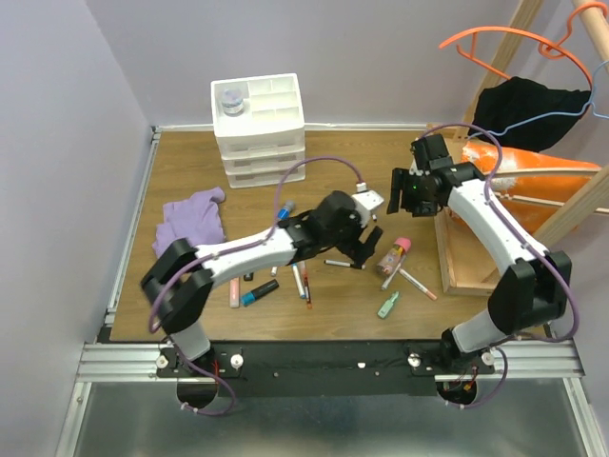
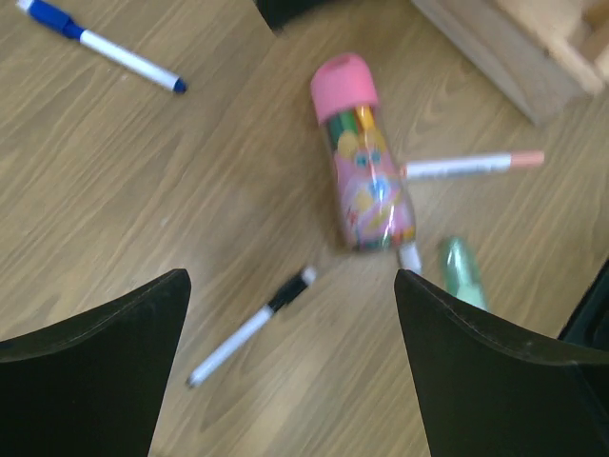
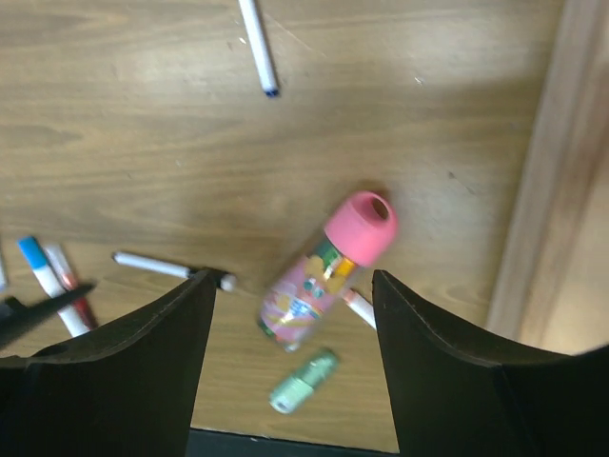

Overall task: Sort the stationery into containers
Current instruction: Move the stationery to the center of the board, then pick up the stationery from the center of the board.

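Note:
Several pens and highlighters lie on the wooden table in front of the arms. A white pen with a black cap (image 2: 249, 328) lies just below my open, empty left gripper (image 2: 290, 278), which hovers above it at mid table (image 1: 366, 251). A pink-capped tube of pens (image 2: 362, 167), a green highlighter (image 2: 461, 271) and an orange-tipped white pen (image 2: 473, 166) lie beyond. My right gripper (image 3: 293, 278) is open and empty, high above the pink tube (image 3: 328, 267) and the green highlighter (image 3: 303, 381). The white drawer organiser (image 1: 257, 124) stands at the back left.
A purple cloth (image 1: 190, 219) lies left of the pens. A wooden tray-frame (image 1: 466, 257) stands at the right, under my right arm. More pens (image 1: 300, 281) and a blue highlighter (image 1: 259, 293) lie under my left arm. A blue-capped pen (image 2: 103, 46) lies further back.

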Controlling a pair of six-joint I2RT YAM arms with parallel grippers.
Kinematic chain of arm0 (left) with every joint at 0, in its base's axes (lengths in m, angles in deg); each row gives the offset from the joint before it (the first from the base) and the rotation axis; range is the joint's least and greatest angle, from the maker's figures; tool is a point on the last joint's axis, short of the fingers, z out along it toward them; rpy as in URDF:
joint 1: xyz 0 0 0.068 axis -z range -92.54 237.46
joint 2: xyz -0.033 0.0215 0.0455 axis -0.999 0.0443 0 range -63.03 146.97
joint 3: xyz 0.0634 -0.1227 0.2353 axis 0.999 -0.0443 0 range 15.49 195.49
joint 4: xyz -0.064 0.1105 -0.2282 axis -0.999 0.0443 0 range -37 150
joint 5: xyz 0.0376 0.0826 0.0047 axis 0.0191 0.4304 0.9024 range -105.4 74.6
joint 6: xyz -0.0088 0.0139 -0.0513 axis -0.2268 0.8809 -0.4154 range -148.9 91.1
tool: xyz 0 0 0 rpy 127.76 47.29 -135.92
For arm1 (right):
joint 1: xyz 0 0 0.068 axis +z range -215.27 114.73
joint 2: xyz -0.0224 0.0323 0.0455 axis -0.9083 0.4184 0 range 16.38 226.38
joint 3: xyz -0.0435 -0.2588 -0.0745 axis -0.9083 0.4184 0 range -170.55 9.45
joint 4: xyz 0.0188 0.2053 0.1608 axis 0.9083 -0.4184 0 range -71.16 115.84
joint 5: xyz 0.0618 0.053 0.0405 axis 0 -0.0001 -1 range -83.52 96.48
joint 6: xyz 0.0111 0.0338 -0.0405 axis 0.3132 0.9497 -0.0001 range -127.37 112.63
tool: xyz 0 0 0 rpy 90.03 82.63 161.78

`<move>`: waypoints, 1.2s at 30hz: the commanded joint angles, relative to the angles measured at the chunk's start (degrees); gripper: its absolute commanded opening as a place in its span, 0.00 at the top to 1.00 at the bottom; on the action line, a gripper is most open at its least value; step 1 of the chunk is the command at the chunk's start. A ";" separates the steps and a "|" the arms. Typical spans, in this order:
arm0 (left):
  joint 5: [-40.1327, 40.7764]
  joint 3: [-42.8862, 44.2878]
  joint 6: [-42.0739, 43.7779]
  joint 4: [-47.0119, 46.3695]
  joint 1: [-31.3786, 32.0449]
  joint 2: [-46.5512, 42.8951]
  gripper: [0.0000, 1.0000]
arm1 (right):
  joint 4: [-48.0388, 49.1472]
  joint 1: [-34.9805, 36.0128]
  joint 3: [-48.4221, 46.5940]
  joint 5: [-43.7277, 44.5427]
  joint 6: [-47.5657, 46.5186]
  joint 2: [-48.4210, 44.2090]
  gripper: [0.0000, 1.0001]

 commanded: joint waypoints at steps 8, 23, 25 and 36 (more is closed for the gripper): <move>6.69 14.03 -23.06 4.79 5.06 17.40 0.06 | 2.57 -0.24 -1.87 0.69 -5.69 -15.50 0.28; 16.35 22.72 -13.58 6.45 8.31 28.03 0.09 | 12.96 -0.24 1.55 -8.18 2.22 -20.96 0.28; 15.31 23.25 -12.52 6.62 7.26 29.35 0.12 | 13.13 -0.24 1.99 -8.89 2.75 -21.67 0.28; 14.33 28.88 -11.38 6.45 4.18 35.06 0.23 | 13.49 -0.67 3.83 -9.24 2.66 -23.16 0.28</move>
